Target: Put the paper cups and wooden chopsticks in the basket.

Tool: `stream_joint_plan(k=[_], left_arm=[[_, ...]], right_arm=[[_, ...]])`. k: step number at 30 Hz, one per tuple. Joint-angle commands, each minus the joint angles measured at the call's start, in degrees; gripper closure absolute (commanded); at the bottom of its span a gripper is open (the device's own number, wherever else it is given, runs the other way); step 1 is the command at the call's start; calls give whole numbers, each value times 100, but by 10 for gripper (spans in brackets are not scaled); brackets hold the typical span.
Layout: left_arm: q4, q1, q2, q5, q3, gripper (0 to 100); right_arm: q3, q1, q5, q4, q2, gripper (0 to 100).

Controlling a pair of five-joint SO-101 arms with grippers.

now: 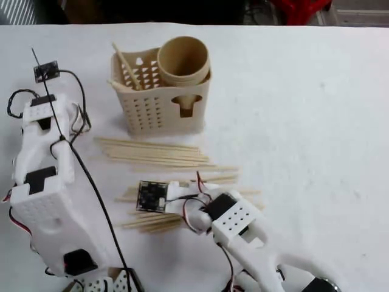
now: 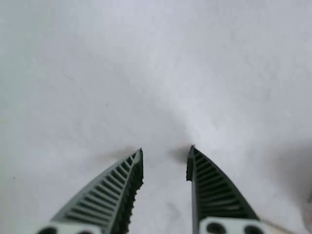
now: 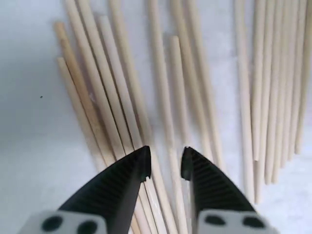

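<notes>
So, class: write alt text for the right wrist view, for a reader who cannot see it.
The right gripper, jaws slightly open, hangs over wooden chopsticks lying side by side on the white table.

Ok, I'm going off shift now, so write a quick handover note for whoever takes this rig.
Left gripper: open, holding nothing, above the bare table.
Right gripper: open, low over the loose chopsticks, gripping none.
Done: the paper cups sit stacked in the basket, with a few leaning chopsticks beside them.
To do: many loose chopsticks lie on the table in front of the basket, some under the right arm. All of them need to go in.
</notes>
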Motion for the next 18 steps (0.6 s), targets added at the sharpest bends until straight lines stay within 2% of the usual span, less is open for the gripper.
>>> stream_joint_plan(k=[1, 5, 14, 18], left_arm=[[132, -31, -224, -26, -18, 839], [132, -13, -224, -26, -18, 839], [132, -13, -215, -26, -18, 839], [123, -13, -215, -26, -18, 839]], right_arm=[[-167, 48, -18, -119, -84, 830], [-413, 75, 114, -57, 251, 832], [-1451, 84, 378, 251, 2105, 833], [-1547, 110, 352, 251, 2264, 889]])
